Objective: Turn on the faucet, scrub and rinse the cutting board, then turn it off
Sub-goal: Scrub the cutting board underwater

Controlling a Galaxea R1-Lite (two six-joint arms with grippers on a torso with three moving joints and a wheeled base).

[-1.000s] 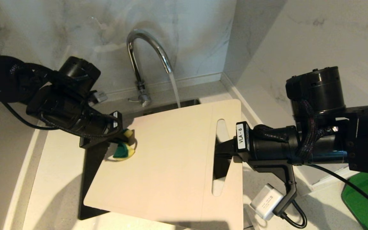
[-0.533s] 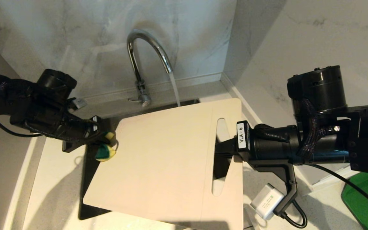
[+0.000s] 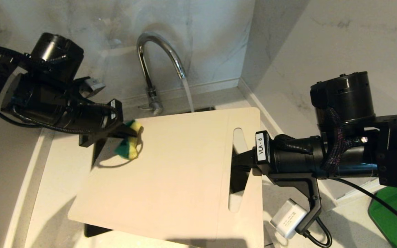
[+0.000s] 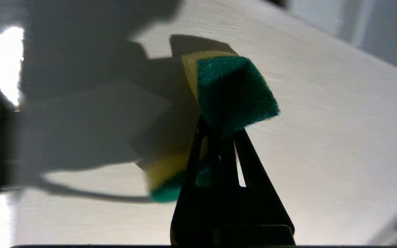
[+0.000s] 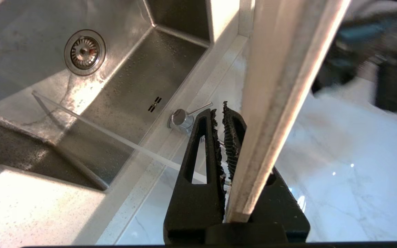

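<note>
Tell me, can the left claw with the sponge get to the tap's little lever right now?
Probably yes. The left claw, shut on the sponge, has the cutting board's back edge and a thin strip of ledge between it and the faucet lever.

This is a kitchen, at the sink corner of a counter. A chrome gooseneck faucet stands at the back, water running from its spout into a steel sink with a round drain strainer. The walls are pale marble-veined slabs meeting in a corner, and the counter is light speckled stone. A cream cutting board is over the sink, and a yellow-and-green sponge is at its edge.
</note>
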